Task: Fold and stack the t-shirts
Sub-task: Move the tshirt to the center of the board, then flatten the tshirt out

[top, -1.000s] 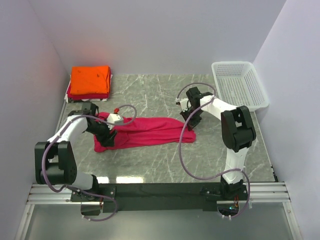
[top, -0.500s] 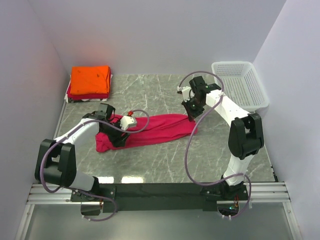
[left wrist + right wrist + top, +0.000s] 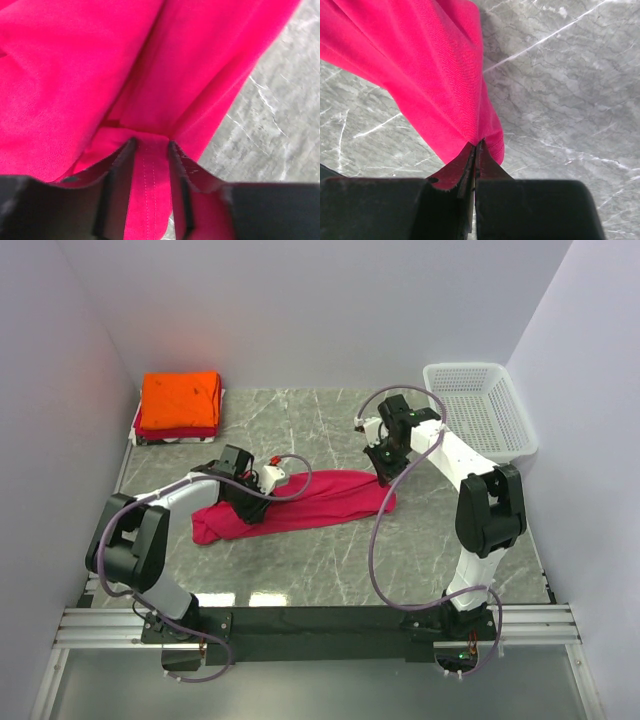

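Basket [image 3: 478, 416] right, stack [image 3: 180, 400] left of tee [image 3: 320, 502]

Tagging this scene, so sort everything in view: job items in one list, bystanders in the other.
Job:
pink tee, gripped at its ends by left hand and right hand
folded stack, orange on red, far left

Lying about:
basket, far right

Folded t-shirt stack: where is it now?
Top view: the folded t-shirt stack lies in the far left corner of the table, apart from the pink t-shirt.
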You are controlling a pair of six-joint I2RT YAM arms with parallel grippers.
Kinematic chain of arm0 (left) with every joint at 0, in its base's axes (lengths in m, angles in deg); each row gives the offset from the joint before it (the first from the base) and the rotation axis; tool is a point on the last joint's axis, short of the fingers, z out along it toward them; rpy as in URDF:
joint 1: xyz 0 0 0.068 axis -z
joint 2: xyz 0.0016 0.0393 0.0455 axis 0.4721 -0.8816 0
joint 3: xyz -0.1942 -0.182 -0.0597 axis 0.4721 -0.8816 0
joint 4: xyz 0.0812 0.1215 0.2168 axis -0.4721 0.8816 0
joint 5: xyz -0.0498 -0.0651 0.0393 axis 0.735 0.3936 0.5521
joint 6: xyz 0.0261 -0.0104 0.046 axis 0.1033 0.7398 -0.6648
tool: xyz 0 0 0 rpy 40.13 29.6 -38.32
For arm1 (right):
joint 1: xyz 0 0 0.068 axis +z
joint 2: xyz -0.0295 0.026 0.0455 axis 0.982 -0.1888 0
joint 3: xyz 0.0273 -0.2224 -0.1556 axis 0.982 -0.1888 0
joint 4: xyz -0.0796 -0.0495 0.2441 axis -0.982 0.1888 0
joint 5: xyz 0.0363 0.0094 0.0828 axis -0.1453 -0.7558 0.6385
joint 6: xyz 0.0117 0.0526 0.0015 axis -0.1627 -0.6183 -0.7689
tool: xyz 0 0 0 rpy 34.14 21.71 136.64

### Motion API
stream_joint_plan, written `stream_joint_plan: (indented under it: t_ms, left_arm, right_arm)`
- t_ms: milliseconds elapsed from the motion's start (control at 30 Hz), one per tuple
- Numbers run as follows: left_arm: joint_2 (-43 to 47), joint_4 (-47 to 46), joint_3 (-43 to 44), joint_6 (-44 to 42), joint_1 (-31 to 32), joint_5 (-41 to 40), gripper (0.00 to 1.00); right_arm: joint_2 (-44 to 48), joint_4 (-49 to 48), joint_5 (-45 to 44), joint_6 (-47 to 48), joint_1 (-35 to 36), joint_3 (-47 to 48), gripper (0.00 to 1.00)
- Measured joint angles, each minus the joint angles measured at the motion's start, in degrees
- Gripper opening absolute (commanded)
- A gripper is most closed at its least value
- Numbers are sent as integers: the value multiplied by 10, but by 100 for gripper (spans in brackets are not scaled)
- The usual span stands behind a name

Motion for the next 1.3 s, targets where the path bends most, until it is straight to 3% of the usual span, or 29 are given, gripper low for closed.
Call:
stream_joint_plan:
  t_ms: [133, 267, 433, 533, 633, 800, 967, 1100, 1300]
  left_arm:
    - [0, -1, 6, 6, 0, -11, 31]
    - [14, 5, 15, 8, -1, -16, 13]
    - [38, 31, 40, 5, -16, -15, 1]
    - [41, 53, 69, -1, -36, -14, 1]
    - [41, 75, 109, -12, -61, -14, 1]
    - [39, 95, 198, -28, -102, -14, 1]
    - [-7, 122, 348, -38, -147, 21, 1]
    - [-16, 122, 385, -39, -160, 35, 1]
    - [-42, 116, 410, -40, -162, 46, 1]
  right_arm:
    - [0, 0, -1, 2, 0, -5, 1]
    - [0, 0, -1, 2, 0, -10, 4]
    - [0, 0, -3, 6, 0, -10, 18]
    - [0, 0, -9, 8, 0, -11, 33]
    - [-2, -2, -17, 13, 0, -11, 38]
    - [-29, -8, -24, 15, -5, -8, 39]
    - [-52, -13, -28, 14, -7, 2, 40]
    - [-52, -16, -29, 14, -8, 12, 41]
    - [-66, -40, -45, 14, -8, 31, 52]
